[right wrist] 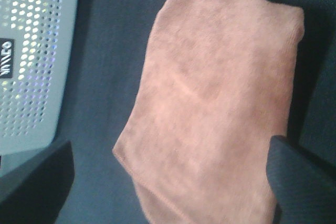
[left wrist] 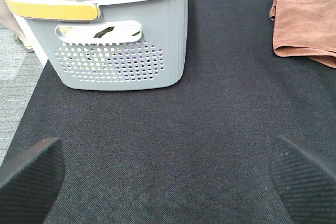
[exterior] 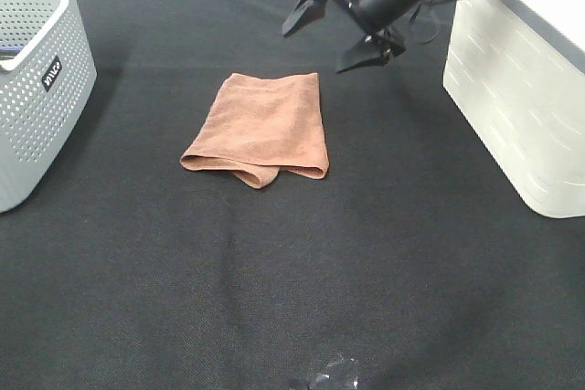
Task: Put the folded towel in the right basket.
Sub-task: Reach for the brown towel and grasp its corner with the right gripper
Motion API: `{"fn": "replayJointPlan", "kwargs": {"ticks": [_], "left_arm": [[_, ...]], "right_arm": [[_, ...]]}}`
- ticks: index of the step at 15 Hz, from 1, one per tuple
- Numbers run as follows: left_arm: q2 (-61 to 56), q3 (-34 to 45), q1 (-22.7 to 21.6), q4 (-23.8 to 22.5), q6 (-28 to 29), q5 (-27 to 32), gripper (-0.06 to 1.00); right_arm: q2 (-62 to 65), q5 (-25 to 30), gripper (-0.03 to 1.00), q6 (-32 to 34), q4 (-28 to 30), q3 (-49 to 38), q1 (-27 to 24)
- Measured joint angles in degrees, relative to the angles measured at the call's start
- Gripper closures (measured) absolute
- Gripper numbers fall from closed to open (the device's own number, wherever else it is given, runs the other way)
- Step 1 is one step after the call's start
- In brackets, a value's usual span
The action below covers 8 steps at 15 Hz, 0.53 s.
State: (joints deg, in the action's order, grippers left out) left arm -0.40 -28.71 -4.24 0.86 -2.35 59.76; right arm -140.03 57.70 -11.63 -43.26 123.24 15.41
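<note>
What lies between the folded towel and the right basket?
Only bare black tablecloth lies between the towel and the right basket, as the exterior high view shows; the open right pincer hangs above it.

Illegible black label (exterior: pixel 50 73) on grey basket (exterior: pixel 27 130)

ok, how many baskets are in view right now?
2. A grey perforated basket stands at the far left of the exterior view, with some items inside per the left wrist view. A white basket stands at the far right, partly cut off by the frame.
</note>
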Motion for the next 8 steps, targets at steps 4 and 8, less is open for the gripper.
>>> {"fn": "replayJointPlan", "kwargs": {"ticks": [4, 8], "left_arm": [[0.0, 0.0, 0.0, 0.0, 0.0, 0.0, -0.05], [0.0, 0.0, 0.0, 0.0, 0.0, 0.0, -0.05]], "right_arm": [[-7.6, -0.7, 0.01, 0.9, 0.8, 5.3, 0.0], [-10.9, -3.2, 0.01, 4.4, 4.7, 7.4, 0.0]]}}
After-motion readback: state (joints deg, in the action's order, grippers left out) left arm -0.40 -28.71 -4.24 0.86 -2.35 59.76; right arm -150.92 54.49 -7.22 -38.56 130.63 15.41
